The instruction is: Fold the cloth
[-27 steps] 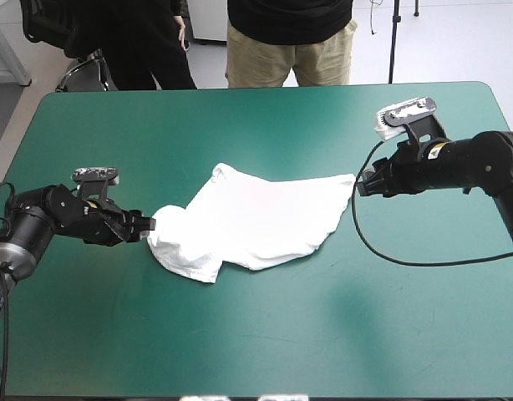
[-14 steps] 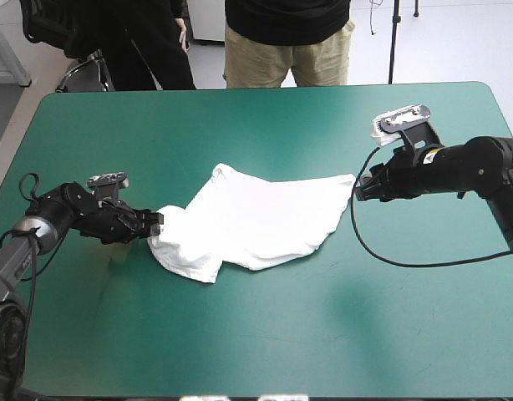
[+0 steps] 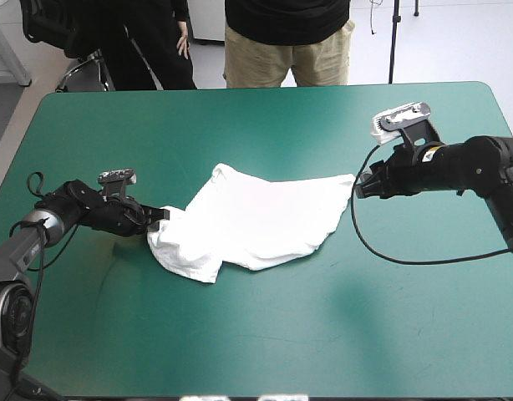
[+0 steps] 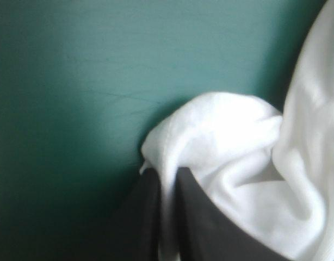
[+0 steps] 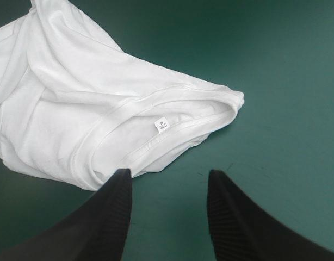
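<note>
Soft, creased white cloth T-shirt (image 3: 256, 221); smooth matt teal-green cover (image 3: 323, 334)

A teal-green table (image 3: 256, 351) stands on pale floor (image 3: 457, 42), perhaps a chair (image 3: 79, 73) beyond.

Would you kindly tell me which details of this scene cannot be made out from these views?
- Left wrist view: how deep the T-shirt sits in the left tool; its own folds hide the grip.
- Right wrist view: the print on the collar label, too small; the T-shirt's far side, cut off by the picture's edge.
- High view: which part the left tool holds; folds bury it.
</note>
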